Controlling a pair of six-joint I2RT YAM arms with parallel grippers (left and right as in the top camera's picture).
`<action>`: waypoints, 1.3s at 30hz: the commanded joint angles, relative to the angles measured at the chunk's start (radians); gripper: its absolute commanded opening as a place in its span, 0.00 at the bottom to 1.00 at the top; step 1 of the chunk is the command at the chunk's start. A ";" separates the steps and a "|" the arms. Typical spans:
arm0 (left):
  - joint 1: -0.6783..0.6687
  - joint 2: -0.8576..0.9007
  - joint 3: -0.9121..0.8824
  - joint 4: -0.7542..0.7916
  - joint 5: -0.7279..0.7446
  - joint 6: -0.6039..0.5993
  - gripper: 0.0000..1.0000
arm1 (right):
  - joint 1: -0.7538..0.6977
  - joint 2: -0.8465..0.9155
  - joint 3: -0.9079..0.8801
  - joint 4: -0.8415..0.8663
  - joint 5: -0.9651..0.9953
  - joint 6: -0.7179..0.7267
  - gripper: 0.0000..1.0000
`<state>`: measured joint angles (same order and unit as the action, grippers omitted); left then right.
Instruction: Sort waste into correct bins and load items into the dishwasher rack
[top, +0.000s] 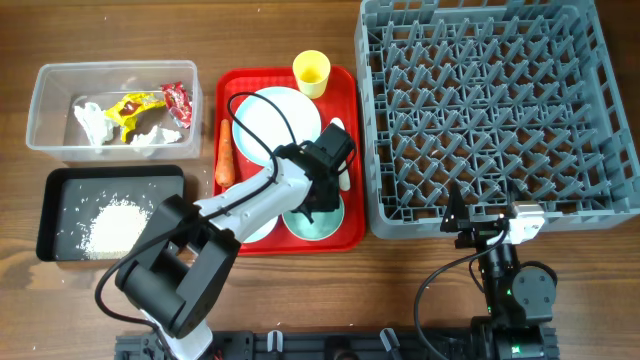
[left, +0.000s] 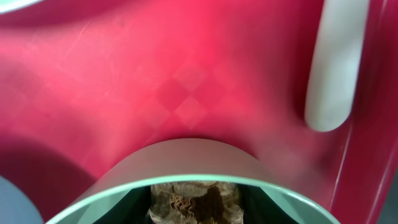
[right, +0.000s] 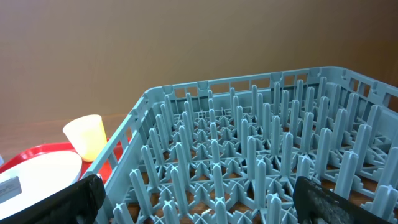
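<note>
Brown food lump (left: 196, 198) sits at the bottom of the left wrist view, inside the pale green bowl (left: 186, 152) on the red tray (left: 155, 81). It lies directly under the left fingers (top: 312, 208); whether they are apart or pinching it, I cannot tell. Just right lies the white spoon (left: 336, 68), its long axis near-to-far. By the rack (top: 367, 120), well apart, the right fingers (top: 458, 220) are spread and empty. To the left, the black tray (top: 60, 190) holds rice (top: 115, 225).

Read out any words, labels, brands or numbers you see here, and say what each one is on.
No text can be read in any view.
Print on the yellow and red wrappers in the clear tub: too small and creased to read.
On the red tray, dishwasher rack and yellow cup: no markings visible.
</note>
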<state>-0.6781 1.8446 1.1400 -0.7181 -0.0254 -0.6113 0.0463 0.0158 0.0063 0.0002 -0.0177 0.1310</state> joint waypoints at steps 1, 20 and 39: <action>0.000 -0.057 0.007 -0.011 -0.013 -0.002 0.39 | 0.001 -0.002 -0.001 0.006 0.010 0.007 1.00; 0.499 -0.346 0.007 -0.272 -0.082 0.006 0.40 | 0.001 -0.002 -0.001 0.006 0.010 0.007 1.00; 1.258 -0.248 0.003 -0.125 -0.196 0.027 0.41 | 0.001 -0.002 -0.001 0.006 0.010 0.006 1.00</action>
<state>0.5251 1.5475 1.1400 -0.8673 -0.2043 -0.5949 0.0463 0.0158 0.0063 0.0002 -0.0177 0.1310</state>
